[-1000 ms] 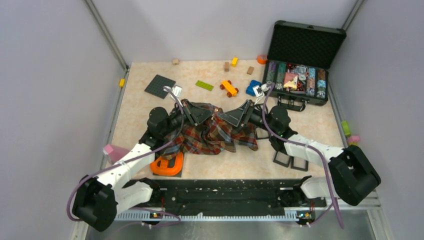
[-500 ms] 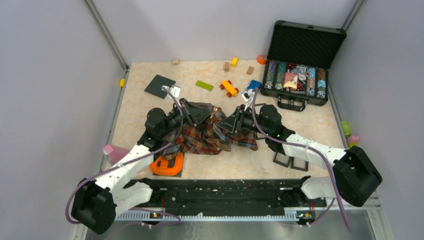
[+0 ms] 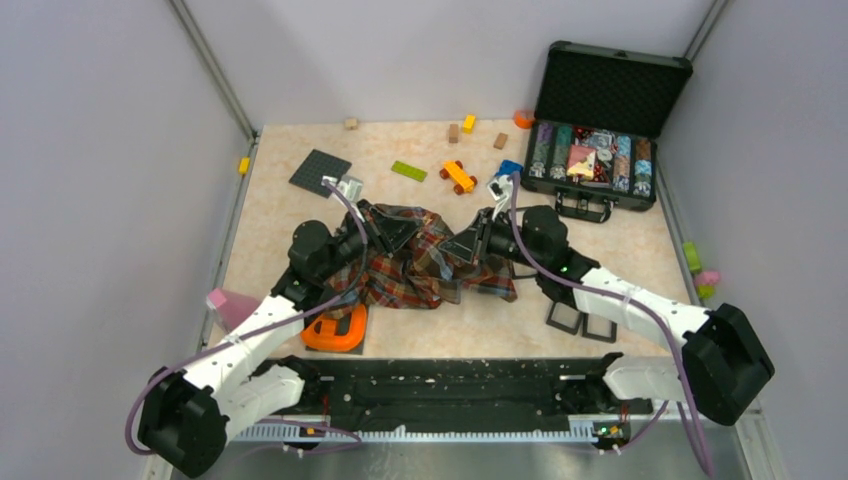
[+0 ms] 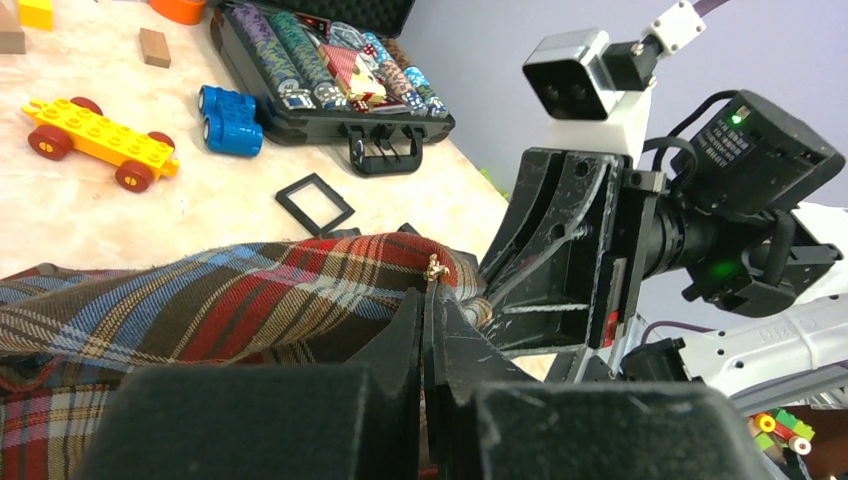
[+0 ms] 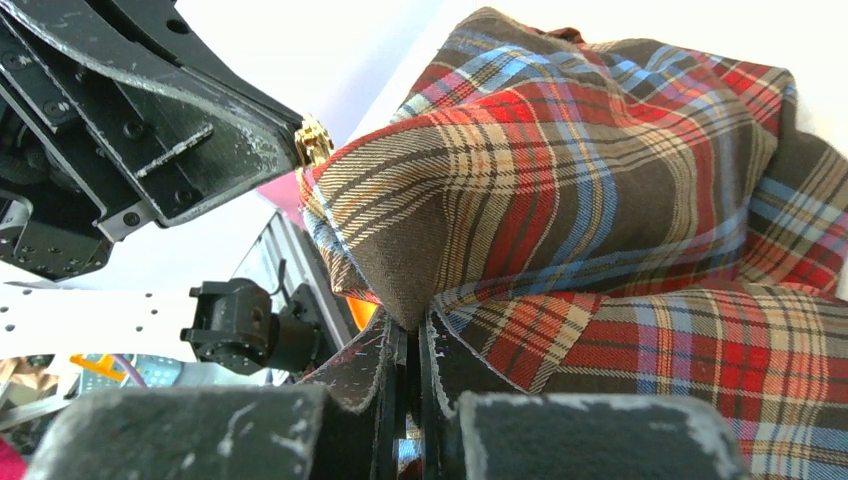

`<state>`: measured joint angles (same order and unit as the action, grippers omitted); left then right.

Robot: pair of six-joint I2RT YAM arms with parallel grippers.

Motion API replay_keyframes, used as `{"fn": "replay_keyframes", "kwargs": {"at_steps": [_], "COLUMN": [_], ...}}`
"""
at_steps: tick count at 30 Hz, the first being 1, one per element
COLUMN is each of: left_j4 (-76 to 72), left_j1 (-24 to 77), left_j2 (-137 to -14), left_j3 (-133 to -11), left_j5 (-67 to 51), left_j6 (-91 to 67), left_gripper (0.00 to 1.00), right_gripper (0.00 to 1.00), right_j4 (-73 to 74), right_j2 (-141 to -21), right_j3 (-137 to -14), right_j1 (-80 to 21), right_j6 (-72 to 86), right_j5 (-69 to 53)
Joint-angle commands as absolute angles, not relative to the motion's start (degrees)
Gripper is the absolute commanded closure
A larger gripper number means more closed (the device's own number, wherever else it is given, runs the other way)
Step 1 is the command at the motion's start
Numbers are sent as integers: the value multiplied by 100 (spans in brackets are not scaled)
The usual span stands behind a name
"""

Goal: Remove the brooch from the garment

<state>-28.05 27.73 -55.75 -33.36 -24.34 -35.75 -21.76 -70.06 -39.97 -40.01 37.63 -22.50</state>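
Observation:
The plaid garment point(image 3: 400, 278) lies bunched in the middle of the table between both arms. My left gripper point(image 4: 428, 292) is shut, and the tiny gold brooch point(image 4: 435, 267) sits right at its fingertips against a raised red fold of the garment point(image 4: 220, 300). In the right wrist view the brooch point(image 5: 313, 141) shows at the tip of the left fingers, touching the cloth's edge. My right gripper point(image 5: 410, 325) is shut on a lifted fold of the garment point(image 5: 600, 180), just below the brooch. From above, the two grippers point(image 3: 418, 236) point(image 3: 447, 250) meet tip to tip over the cloth.
An open black case of poker chips point(image 3: 598, 160) stands at the back right. A yellow toy brick with red wheels point(image 3: 458, 176), a blue brick point(image 3: 508, 168), a green plate point(image 3: 408, 170) and a dark baseplate point(image 3: 320, 172) lie behind the garment. An orange piece point(image 3: 335, 331) and black frames point(image 3: 580, 320) lie near the front.
My right gripper has moved down and a little toward the front and shut on a fold of the garment. The left gripper has stayed shut at the brooch.

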Motion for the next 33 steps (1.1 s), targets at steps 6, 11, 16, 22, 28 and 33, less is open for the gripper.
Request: {"fn": "replay_keyframes", "kwargs": {"at_steps": [6, 11, 16, 22, 28, 33], "left_j4": [-2879, -2615, -2323, -2246, -2881, -2948], "left_j1": [2766, 2755, 2759, 2751, 2753, 2752], "left_j2": [-5404, -5579, -5416, -5548, -5723, -5834], "left_j3": [-3505, -3638, -3563, -3660, -3633, -3723], "left_j5": [-2377, -2667, -2179, -2052, -2253, -2572], "left_j6": [-3616, -3673, -3283, -3231, -3715, -3981], "left_gripper": [100, 100, 100, 100, 100, 100], "right_gripper": [100, 100, 100, 100, 56, 14], "right_j4": [-1734, -1531, -1350, -1287, -1590, -1827], "right_j2": [-6815, -6757, -6589, -6538, -6945, -6743], "right_j3": [-4352, -4585, -4612, -4543, -4541, -4566], "right_j1": [-3770, -3613, -3500, -3489, -3594, -3586], "right_j6": [3531, 3429, 3356, 3345, 3498, 3442], "right_j5": [-1912, -1900, -1925, -2102, -2810, -2473]}}
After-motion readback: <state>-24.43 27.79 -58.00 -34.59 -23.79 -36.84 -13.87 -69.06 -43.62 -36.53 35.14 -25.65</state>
